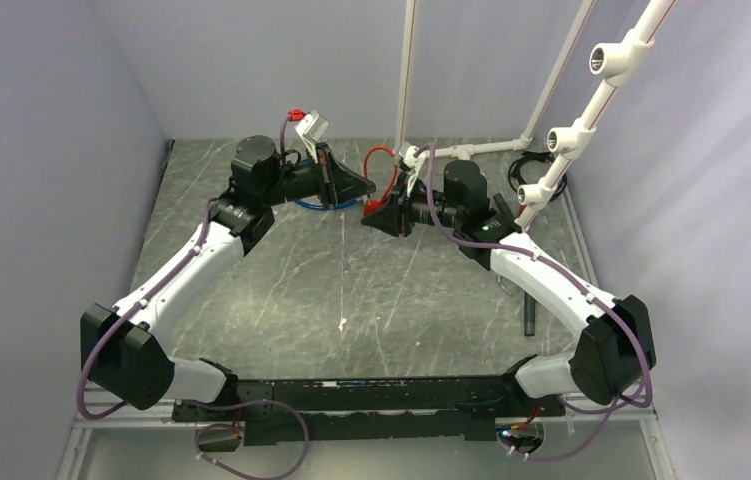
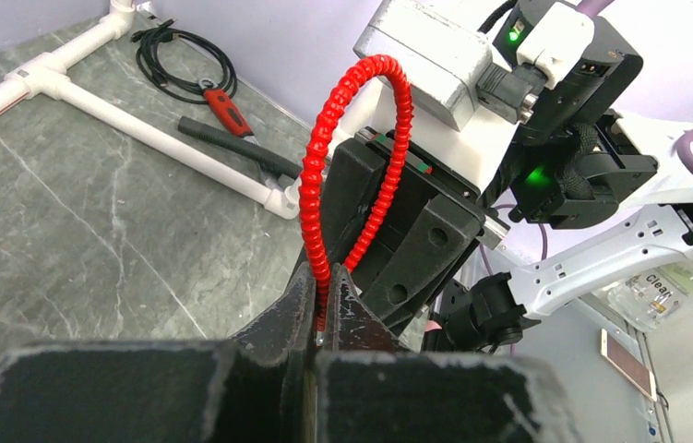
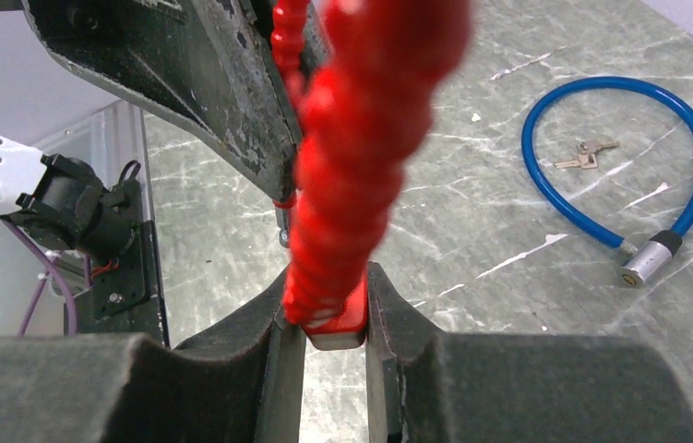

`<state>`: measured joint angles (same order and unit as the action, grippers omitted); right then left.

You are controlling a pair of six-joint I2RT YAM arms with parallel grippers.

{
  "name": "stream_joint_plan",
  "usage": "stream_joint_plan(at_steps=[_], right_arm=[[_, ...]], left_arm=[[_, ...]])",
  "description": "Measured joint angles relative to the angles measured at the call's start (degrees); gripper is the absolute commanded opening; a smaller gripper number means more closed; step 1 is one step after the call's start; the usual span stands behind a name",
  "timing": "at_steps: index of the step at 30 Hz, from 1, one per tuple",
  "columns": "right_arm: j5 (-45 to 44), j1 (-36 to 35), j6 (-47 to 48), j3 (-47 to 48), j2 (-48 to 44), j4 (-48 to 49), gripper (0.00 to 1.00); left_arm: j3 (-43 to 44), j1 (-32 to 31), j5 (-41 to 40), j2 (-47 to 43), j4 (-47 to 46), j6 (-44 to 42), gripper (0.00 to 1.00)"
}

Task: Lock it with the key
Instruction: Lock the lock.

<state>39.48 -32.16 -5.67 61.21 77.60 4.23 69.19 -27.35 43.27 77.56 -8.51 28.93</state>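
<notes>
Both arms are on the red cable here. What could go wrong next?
1. The key lies flat on the table inside the blue cable loop while the left gripper and right gripper are both shut on the red cable; freeing one to fetch it may let the cable swing loose.
2. The left gripper pinches only the cable's tip, which could slip out.

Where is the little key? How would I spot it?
Find the grey marble table, then the blue cable loop lying on it. The key lies inside that loop, apart from the cable. It is tiny, flat and silver, unlike the chunky round plug at the cable's end.
</notes>
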Motion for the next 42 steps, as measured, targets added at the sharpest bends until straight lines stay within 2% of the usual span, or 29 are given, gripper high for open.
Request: stream_joint_plan(at_steps=[30, 42], right_arm=[[0.98, -1.31, 4.87, -1.11, -1.68, -2.86, 0.0], [2.84, -1.16, 0.72, -0.83, -1.2, -4.94, 0.0]], left_arm=[[-0.07, -0.66, 0.68, 0.15, 5.35, -5.95, 0.0], [-0.5, -3.65, 1.09, -1.75, 10.6, -20.11, 0.0]])
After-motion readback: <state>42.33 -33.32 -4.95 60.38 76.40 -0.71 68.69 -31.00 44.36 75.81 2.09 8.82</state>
